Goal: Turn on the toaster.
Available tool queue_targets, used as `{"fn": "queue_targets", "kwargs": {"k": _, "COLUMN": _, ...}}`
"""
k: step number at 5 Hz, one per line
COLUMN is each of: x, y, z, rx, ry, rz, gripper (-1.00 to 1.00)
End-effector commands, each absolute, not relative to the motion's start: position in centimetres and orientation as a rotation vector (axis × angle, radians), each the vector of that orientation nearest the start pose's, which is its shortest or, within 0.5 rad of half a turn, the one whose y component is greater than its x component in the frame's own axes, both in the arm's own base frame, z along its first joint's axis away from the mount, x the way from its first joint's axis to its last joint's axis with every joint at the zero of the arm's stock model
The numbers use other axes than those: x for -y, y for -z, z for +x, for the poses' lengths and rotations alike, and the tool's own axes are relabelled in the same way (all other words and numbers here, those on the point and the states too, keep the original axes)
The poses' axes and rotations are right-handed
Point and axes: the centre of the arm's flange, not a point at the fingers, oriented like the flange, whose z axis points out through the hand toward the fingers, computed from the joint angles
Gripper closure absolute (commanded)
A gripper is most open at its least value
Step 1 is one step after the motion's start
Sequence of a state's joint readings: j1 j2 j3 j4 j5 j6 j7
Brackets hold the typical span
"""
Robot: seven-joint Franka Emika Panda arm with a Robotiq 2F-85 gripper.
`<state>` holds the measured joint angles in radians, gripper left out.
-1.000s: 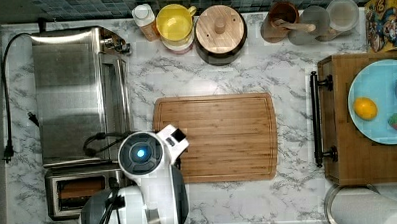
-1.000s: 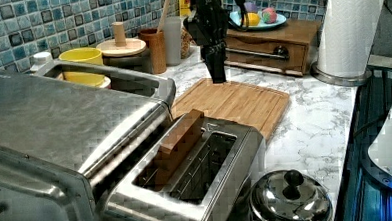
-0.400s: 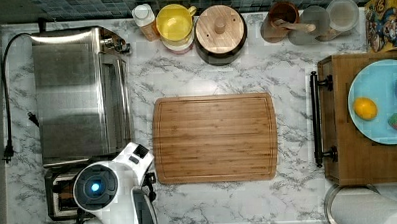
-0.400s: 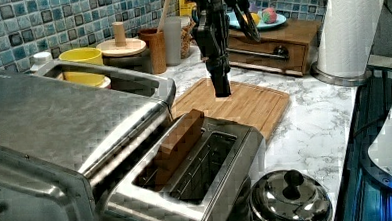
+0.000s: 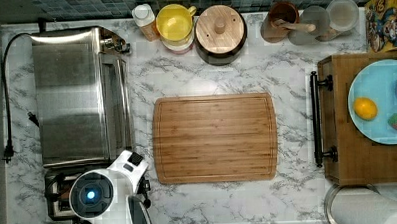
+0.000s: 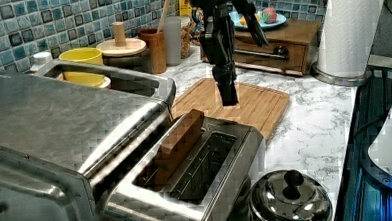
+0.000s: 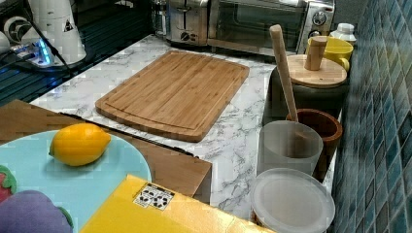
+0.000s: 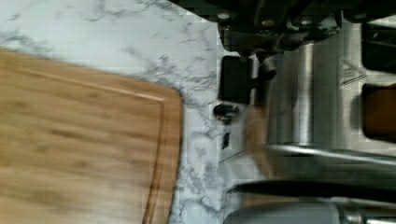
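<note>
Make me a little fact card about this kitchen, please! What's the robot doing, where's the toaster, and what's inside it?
robot: its gripper hangs above the near end of the toaster, not touching it
toaster: small steel toaster beside the big toaster oven
inside: one brown slice of bread stands in the slot nearer the oven; the other slot looks empty
lever: dark lever on the toaster's end, not pressed yet
nearby: wooden cutting board in the middle of the marble counter
other stuff: lemon on a blue plate, paper towel roll

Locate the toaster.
The toaster sits at the top view's lower left, beside the toaster oven, under the arm, left of the cutting board.
</note>
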<state>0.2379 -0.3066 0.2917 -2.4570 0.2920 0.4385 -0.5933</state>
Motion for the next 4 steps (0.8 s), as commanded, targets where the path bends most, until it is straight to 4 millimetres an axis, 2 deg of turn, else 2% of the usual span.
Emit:
{"fn": "queue_targets", "kwargs": {"k": 1, "x": -21.6, "y": -36.4, "z": 34.2, "rx": 0.269, "ry": -0.301, "rz": -3.009, "gripper": 1.0}}
{"fn": "queue_targets", "kwargs": {"k": 2, "x": -20.7, "y": -36.8, "z": 34.4, "rx": 0.194, "ry": -0.192, "rz": -2.984, "gripper": 1.0}}
{"fn": "queue_targets", "kwargs": {"k": 3, "x": -20.8, "y": -36.1, "z": 34.6, "rx": 0.172, "ry": -0.191, "rz": -2.987, "gripper": 1.0}}
{"fn": "queue_targets", "kwargs": {"k": 4, "x": -21.0, "y": -34.3, "z": 35.4, "rx": 0.167, "ry": -0.265, "rz": -3.004, "gripper": 1.0}}
